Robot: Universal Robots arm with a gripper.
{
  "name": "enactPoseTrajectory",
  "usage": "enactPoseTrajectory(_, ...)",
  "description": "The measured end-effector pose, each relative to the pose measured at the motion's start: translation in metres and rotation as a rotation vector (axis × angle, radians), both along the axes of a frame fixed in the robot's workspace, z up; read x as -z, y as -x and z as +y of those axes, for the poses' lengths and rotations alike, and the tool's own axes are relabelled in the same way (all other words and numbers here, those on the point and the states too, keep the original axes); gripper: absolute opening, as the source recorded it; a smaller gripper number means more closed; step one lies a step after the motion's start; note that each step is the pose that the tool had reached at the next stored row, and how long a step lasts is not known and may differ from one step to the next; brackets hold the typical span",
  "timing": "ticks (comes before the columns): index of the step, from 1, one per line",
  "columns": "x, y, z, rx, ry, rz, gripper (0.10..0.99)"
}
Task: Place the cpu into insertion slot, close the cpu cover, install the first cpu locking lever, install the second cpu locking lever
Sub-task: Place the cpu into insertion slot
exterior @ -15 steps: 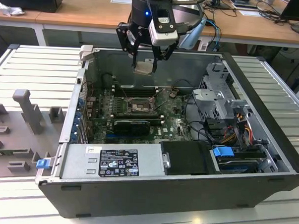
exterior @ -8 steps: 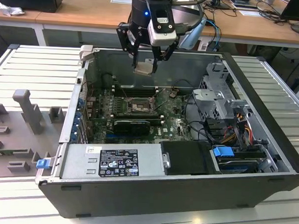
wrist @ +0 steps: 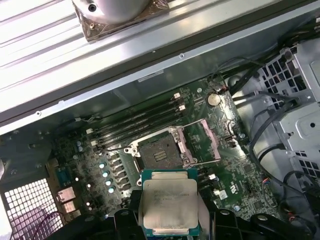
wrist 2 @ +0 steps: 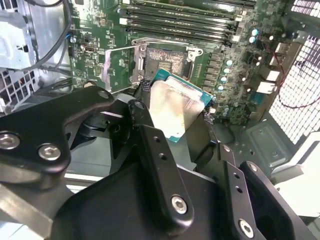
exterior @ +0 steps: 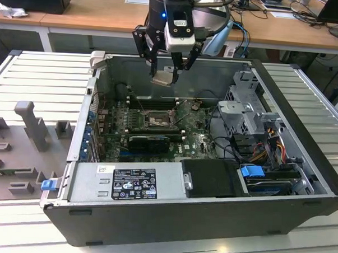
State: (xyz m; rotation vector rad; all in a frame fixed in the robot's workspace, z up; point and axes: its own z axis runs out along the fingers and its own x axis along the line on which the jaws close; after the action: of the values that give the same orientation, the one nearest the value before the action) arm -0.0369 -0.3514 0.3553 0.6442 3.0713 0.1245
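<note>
One small square cpu [exterior: 161,77] [wrist 2: 175,110] [wrist: 169,210], a pale chip with a flat grey metal top and a green rim, hung in the air over the far part of the open computer case. The arm's black fingers [exterior: 154,60] [wrist 2: 150,142] [wrist: 131,217] were closed on two of its opposite edges, so the chip sat clamped between them, metal top facing up. Below it and well apart lay the square insertion slot [exterior: 156,119] [wrist 2: 167,60] [wrist: 160,152], bare and uncovered on the green motherboard [exterior: 199,142] [wrist: 240,175]. The cpu cover [wrist 2: 120,67] [wrist: 202,145], a thin silvery metal frame with an open window, stood swung back just beside the slot, not over it. Several long black memory slots [exterior: 150,102] [wrist 2: 185,25] [wrist: 135,127] ran on the far side of the slot, and a black rectangular card [exterior: 148,141] lay on its near side. A silver-grey power supply box [exterior: 127,183] filled the near part of the dark metal case [exterior: 303,127], with a perforated metal drive cage [exterior: 243,102] [wrist: 300,90] toward the exterior view's right. The case rested on a ribbed grey metal table [exterior: 42,76]; light wooden desks [exterior: 95,14] stood farther off.
</note>
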Motion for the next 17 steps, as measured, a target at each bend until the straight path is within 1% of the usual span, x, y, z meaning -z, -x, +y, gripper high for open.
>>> enactPoseTrajectory(6,0.0008,-0.0001,0.0,0.07,0.0,0.0,0.529)
enactPoseTrajectory(11,0.0031,0.0,0.0,0.077,0.001,-0.0001,0.529)
enactPoseTrajectory(17,0.0075,0.0,0.0,0.077,0.001,0.0,0.529)
